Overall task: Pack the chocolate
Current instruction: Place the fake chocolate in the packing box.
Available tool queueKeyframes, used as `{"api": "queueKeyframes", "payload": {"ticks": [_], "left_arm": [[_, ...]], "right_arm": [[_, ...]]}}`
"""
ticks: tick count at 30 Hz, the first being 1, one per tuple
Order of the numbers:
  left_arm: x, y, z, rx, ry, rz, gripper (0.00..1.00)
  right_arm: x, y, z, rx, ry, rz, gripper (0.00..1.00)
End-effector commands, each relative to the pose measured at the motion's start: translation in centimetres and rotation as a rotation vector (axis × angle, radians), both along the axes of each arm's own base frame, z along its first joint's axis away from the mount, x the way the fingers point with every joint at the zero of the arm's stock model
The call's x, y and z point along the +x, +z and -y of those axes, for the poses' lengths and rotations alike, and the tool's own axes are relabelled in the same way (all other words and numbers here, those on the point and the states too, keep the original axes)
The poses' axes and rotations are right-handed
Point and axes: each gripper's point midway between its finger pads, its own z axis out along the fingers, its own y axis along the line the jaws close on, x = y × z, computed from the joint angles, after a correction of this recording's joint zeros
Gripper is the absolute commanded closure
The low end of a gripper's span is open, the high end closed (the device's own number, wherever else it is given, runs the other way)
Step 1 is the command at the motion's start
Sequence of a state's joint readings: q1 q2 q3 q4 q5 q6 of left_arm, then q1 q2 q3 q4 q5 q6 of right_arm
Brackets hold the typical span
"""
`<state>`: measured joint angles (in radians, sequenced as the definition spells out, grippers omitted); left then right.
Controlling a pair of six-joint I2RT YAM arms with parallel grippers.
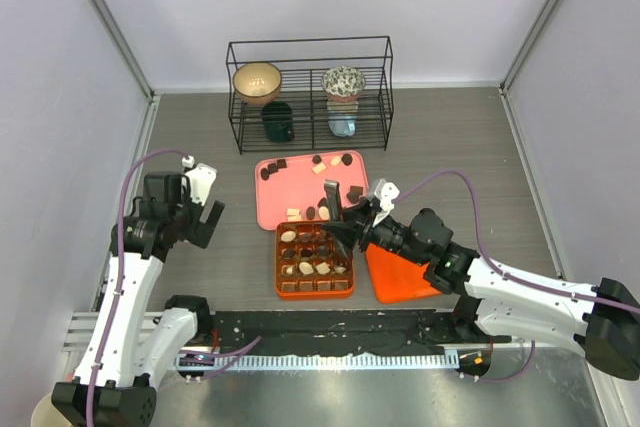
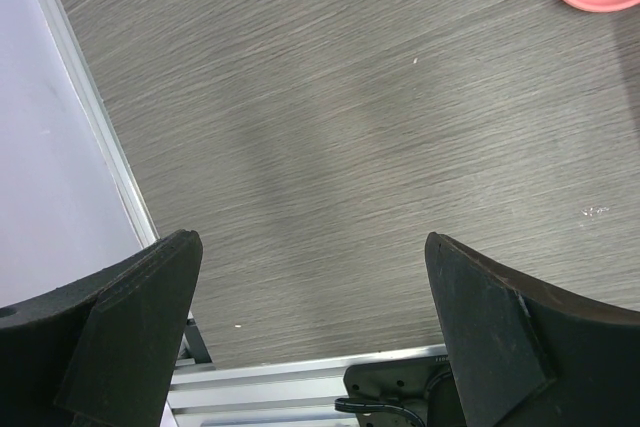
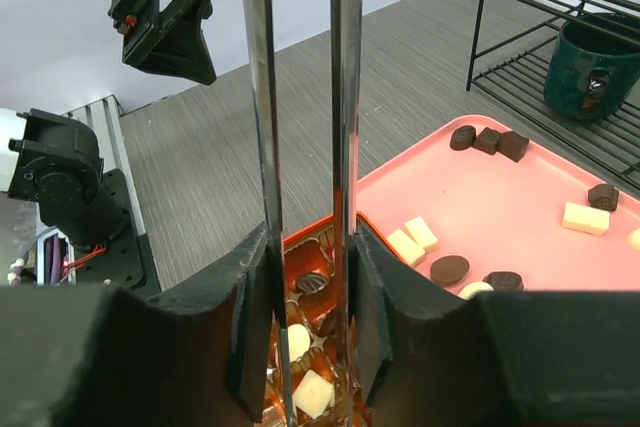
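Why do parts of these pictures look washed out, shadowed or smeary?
Top external view: glare whitens the metal plate by the arm bases. Left wrist view: a soft shadow band crosses the table; the left gripper shows near fingers of almost featureless black. Right wrist view: the shiny blades mirror the orange box.

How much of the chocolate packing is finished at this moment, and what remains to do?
Done: several cells of the orange box already hold chocolate. In hand: the right gripper is over the box with its fingers slightly apart; I cannot tell whether it holds a piece. The left gripper is open and idle over bare table. Left: many pieces lie on the pink tray, and the box's near row looks empty.
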<state>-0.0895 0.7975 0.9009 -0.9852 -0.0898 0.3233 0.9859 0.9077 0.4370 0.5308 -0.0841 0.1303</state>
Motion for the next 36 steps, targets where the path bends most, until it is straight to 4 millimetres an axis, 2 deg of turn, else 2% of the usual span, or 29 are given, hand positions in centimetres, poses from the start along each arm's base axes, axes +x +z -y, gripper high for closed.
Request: {"api": "queueKeyframes", "payload": {"ticks": [1,2,3,4,5,7,8,9,10,11,13,14,15,16,17,18,19,20,21,22,23,24,25,27,36], "left_arm": [[0.7,2.0,0.1,-0.002,-0.009,0.065,0.0],[0.9,2.1,0.2,-0.005,-0.01,0.068,0.0],[0.9,2.1,0.2,-0.008,-0.014,0.066,0.0],[1.3,2.9,0.4,-0.017,-0.014,0.085,0.0],[1.6,3.1,0.7,-0.027,-0.021,0.082,0.0],[2.3,4.2,1.5,-0.069,-0.039,0.099,0.0],[3.3,5.2,1.8,-0.082,-0.041,0.109,0.0],[3.9,5.9,2.5,-0.114,-0.055,0.117,0.0],[4.5,6.4,2.8,-0.129,-0.055,0.117,0.0],[5.3,8.0,3.2,-0.154,-0.053,0.15,0.0],[6.6,8.4,4.0,-0.19,-0.068,0.138,0.0],[7.3,9.7,4.3,-0.207,-0.069,0.171,0.0],[8.0,9.7,4.7,-0.219,-0.074,0.163,0.0],[8.3,10.0,5.2,-0.235,-0.087,0.167,0.0],[8.7,10.3,5.5,-0.244,-0.094,0.171,0.0],[8.9,10.9,6.4,-0.259,-0.112,0.18,0.0],[9.3,10.6,6.9,-0.263,-0.118,0.166,0.0],[9.6,10.7,7.3,-0.26,-0.125,0.168,0.0],[9.7,10.9,8.4,-0.259,-0.157,0.17,0.0],[9.9,10.7,8.9,-0.253,-0.166,0.165,0.0],[10.3,10.8,9.2,-0.235,-0.165,0.178,0.0],[10.2,10.9,10.3,-0.232,-0.199,0.176,0.0],[10.3,10.9,10.8,-0.229,-0.21,0.178,0.0],[10.7,10.6,11.8,-0.216,-0.228,0.17,0.0],[11.4,11.0,13.5,-0.221,-0.268,0.176,0.0]], "right_arm": [[0.0,3.3,-0.1,0.089,0.0,0.066,0.66],[0.1,3.4,-0.2,0.085,-0.001,0.07,0.68],[0.2,4.3,-0.4,0.096,0.003,0.085,0.69],[0.3,4.3,-0.8,0.087,0.012,0.086,0.7],[0.4,5.5,-1.1,0.102,0.017,0.102,0.69],[0.6,5.8,-1.9,0.094,0.031,0.114,0.69],[0.8,5.3,-2.8,0.081,0.049,0.108,0.69],[1.0,6.3,-3.4,0.096,0.06,0.118,0.69],[1.1,6.6,-3.8,0.099,0.068,0.118,0.7],[1.4,6.7,-4.8,0.102,0.085,0.117,0.7],[1.7,6.8,-5.8,0.109,0.102,0.116,0.7],[1.8,7.8,-6.4,0.13,0.112,0.123,0.71],[2.2,6.7,-7.5,0.108,0.128,0.108,0.71],[2.5,6.6,-8.1,0.102,0.132,0.109,0.71],[2.9,7.6,-8.6,0.114,0.134,0.129,0.72],[3.3,6.6,-9.6,0.091,0.146,0.119,0.72],[3.6,6.7,-10.1,0.087,0.148,0.126,0.73],[4.0,7.7,-10.7,0.096,0.151,0.141,0.73],[4.2,7.8,-11.2,0.092,0.159,0.151,0.73],[4.8,6.8,-12.0,0.069,0.164,0.14,0.74],[5.3,7.8,-12.5,0.081,0.162,0.154,0.73],[5.7,7.9,-12.7,0.079,0.158,0.157,0.74],[6.4,7.1,-13.3,0.065,0.16,0.148,0.74],[7.1,8.0,-13.7,0.084,0.161,0.155,0.74],[8.2,7.3,-14.4,0.067,0.173,0.151,0.74]]}}
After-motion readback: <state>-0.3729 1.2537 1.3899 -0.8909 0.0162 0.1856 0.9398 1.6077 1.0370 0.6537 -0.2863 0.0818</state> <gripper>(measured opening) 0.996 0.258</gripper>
